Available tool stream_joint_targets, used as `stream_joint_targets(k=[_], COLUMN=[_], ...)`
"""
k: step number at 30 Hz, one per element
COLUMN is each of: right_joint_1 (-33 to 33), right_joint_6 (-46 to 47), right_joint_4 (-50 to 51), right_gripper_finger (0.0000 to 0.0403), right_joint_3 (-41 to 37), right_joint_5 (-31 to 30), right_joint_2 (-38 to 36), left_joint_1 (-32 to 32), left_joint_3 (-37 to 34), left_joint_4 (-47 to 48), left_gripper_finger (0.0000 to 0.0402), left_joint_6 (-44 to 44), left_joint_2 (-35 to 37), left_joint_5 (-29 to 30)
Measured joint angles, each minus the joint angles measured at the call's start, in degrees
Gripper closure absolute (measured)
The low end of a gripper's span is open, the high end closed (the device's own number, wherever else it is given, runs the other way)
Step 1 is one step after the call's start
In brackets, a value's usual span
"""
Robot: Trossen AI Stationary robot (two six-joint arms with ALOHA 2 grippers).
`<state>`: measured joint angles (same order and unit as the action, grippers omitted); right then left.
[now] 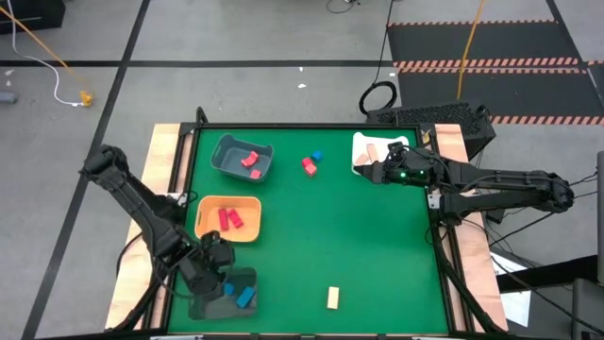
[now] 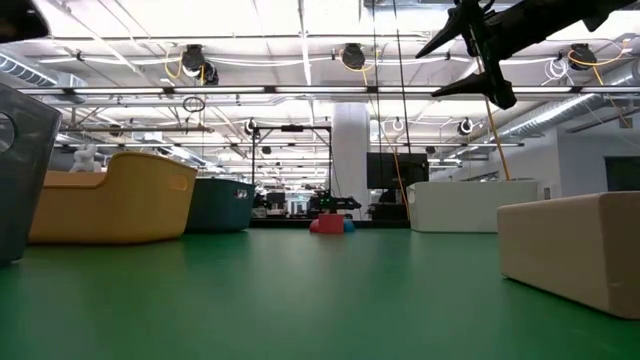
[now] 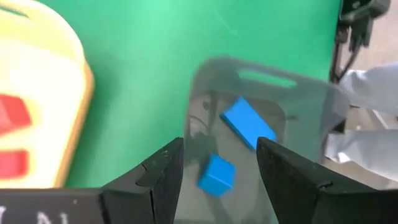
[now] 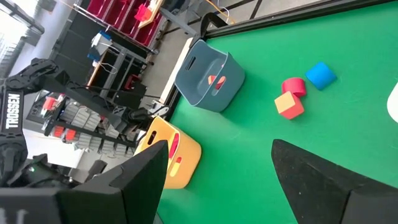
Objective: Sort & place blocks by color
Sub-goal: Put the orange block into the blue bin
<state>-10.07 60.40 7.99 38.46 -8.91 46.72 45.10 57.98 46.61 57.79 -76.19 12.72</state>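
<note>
Grey floor (image 1: 236,38), white column (image 2: 350,160), ceiling lights (image 2: 352,58)

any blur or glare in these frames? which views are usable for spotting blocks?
High view: sharp and evenly lit; loose tan block clear. Left wrist view: soft, orange tray washed out by glare, blue blocks still readable between the open left gripper jaws. Low view: near tan block looms large, bright ceiling lights behind. Right wrist view: crisp; red and blue blocks distinct.
</note>
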Motion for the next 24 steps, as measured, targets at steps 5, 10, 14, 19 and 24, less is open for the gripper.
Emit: stream_joint_targets(k=[5,10,14,19,24], right_joint_1=[0.00,0.00,0.00,0.00,0.00], right_joint_6=[0.00,0.00,0.00,0.00,0.00], right_joint_4=[0.00,0.00,0.02,0.02,0.00], right_gripper_finger=[0.0124,0.0124,0.0124,0.0124,0.0124], right_joint_3=[0.00,0.00,0.00,0.00,0.00], right_joint_5=[0.00,0.00,0.00,0.00,0.00], right_joint_2=[0.00,0.00,0.02,0.02,0.02], left_joint_1=[-4.72,-10.77,-18.42,-29.45,-39.18], left_joint_3=[0.00,0.00,0.01,0.02,0.02], left_joint_4=[0.22,1.29,0.04,-5.50,-17.26], left_gripper_finger=[0.0197,0.0197,0.0197,0.0197,0.0197], left_joint_6=[-9.50,-21.41,-31.04,-43.67,-49.03], left_joint_2=[0.66,2.87,5.09,5.33,3.73], left_joint_5=[0.43,0.91,0.29,-1.56,-1.67])
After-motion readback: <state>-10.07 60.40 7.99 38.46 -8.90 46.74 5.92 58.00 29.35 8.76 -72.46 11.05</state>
